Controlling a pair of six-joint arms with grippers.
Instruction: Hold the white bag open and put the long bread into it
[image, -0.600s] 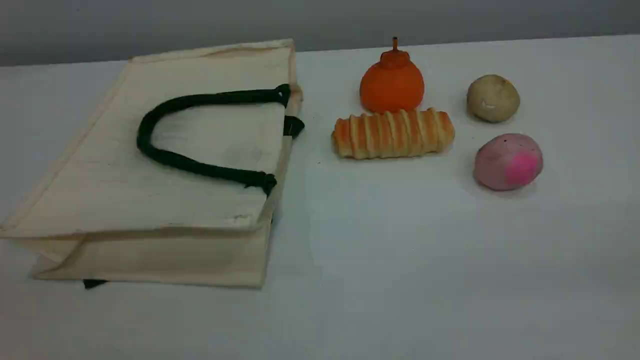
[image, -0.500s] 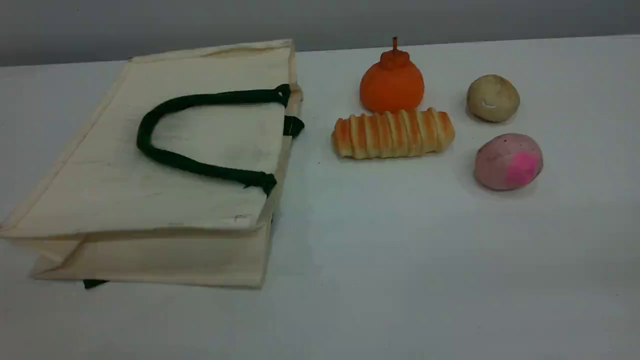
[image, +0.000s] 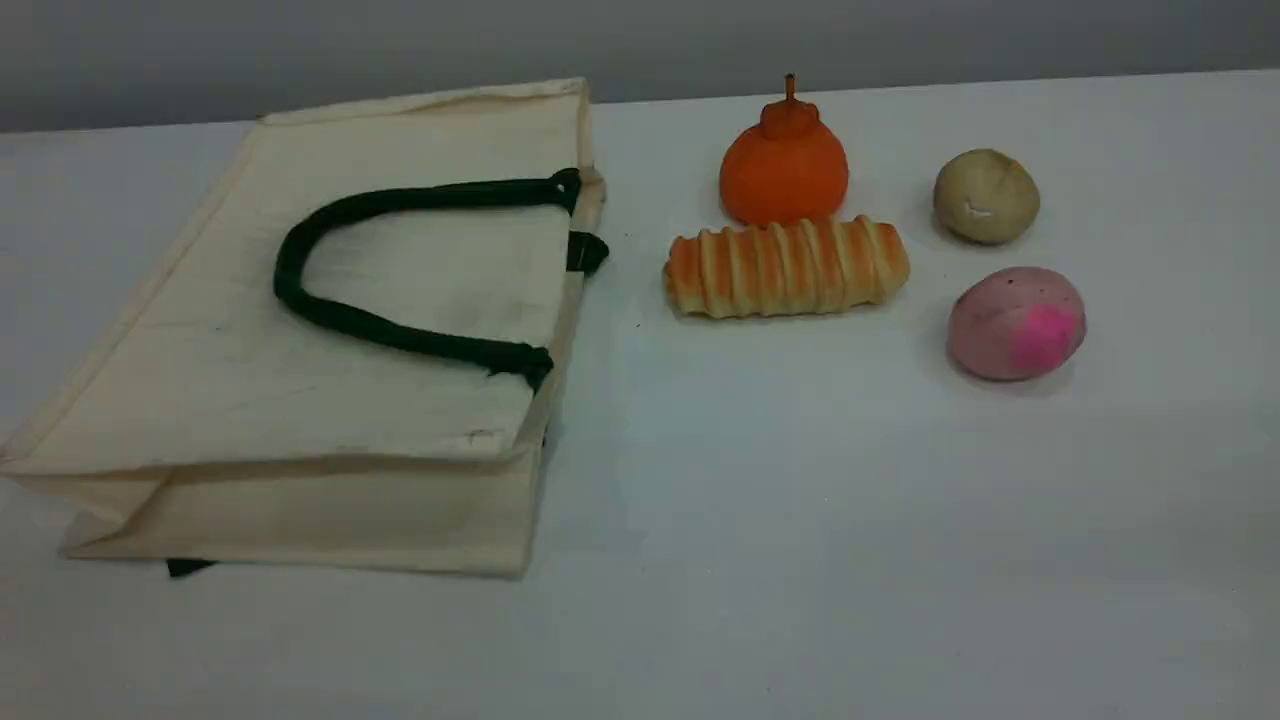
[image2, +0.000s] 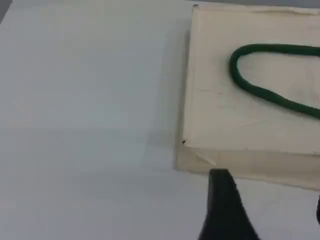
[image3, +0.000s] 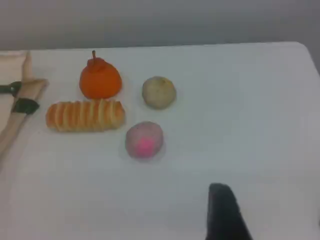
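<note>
Nothing on the table (image: 800, 550) has shifted over the last half second, so you have yet to begin. The white bag (image: 300, 400) lies flat and closed at the left edge, handle (image: 330, 315) on top. The long bread (image: 787, 268) sits mid-table, touching the orange fruit (image: 784, 170). Both grippers (image2: 265, 205) (image3: 265, 210) hover empty; I cannot tell how wide the jaws stand.

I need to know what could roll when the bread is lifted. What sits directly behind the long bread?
The orange fruit stands right behind the long bread, apparently touching it. The fruit's base is covered by the bread, so actual contact cannot be confirmed.
</note>
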